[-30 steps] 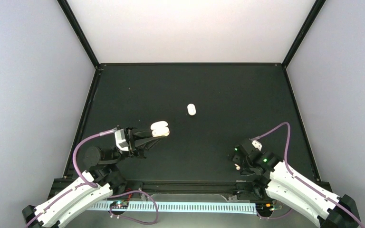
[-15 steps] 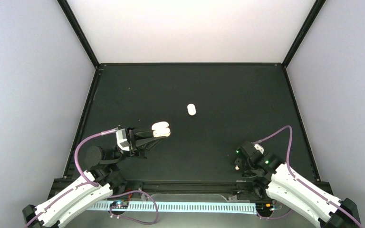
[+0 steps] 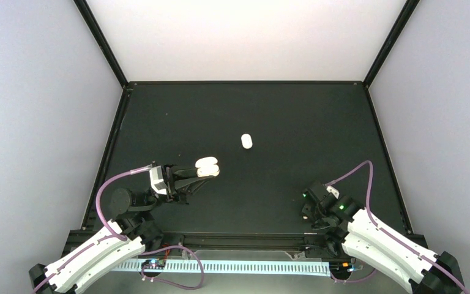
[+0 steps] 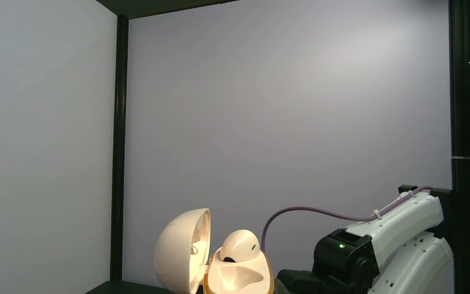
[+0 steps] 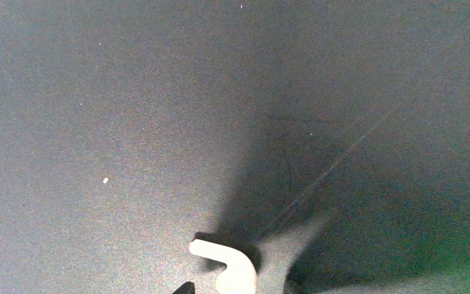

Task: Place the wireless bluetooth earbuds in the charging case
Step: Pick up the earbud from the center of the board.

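We count one charging case (image 3: 207, 166), one plain earbud (image 5: 235, 275) by the near edge of the bench (image 3: 318, 122), one rounded lump (image 4: 240, 245) inside the case, one small white piece (image 3: 246, 141) mid-bench that we cannot name, and two tools, the left tool (image 3: 201, 172) and the right tool (image 3: 306, 212).

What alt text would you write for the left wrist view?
An open charging case sits at the bottom edge, lid swung left, one earbud seated inside. Behind: a pale wall, the right arm, its purple cable.

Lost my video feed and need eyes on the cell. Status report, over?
Left fingers shut on the open charging case. Right fingers straddle an earbud, grip unconfirmed. Small white piece lies loose farther out, touching neither.
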Tool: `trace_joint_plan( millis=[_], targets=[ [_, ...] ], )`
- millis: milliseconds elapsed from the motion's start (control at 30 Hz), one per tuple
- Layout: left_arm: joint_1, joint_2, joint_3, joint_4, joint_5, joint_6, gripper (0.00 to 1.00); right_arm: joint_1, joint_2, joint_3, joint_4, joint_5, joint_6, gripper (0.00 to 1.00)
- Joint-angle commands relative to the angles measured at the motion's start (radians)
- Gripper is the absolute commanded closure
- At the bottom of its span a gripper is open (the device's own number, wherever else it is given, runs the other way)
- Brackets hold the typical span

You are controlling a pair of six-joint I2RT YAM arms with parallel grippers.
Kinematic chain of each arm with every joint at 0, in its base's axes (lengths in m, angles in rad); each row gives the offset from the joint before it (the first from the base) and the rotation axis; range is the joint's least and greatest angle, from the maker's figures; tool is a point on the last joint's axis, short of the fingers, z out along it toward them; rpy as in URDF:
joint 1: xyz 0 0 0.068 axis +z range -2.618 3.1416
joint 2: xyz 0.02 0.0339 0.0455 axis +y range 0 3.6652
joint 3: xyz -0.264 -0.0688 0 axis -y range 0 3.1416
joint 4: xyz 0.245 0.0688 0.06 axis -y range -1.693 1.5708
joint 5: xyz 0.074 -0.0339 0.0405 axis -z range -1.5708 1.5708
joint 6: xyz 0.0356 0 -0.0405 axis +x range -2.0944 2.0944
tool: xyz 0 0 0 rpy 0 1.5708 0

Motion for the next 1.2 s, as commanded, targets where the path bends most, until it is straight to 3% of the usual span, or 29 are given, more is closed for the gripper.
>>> trace_joint_plan(
  millis=[0,833,1033,1167],
  targets=[
    [-0.007,-0.003,0.005,0.022,0.013,-0.01,0.98,-0.006,0.013,-0.01,0.012,0.022,-0.001,0.64],
    [-0.006,0.01,0.008,0.022,0.015,-0.011,0.99,-0.006,0.091,0.026,0.087,0.034,-0.062,0.84],
    [-0.007,0.009,0.01,0.019,0.016,-0.01,0.98,-0.005,0.107,0.074,0.106,0.029,-0.143,0.89],
    [-0.007,0.005,0.015,0.014,0.015,-0.005,0.99,-0.004,0.136,0.147,0.177,0.022,-0.29,0.91]
  ],
)
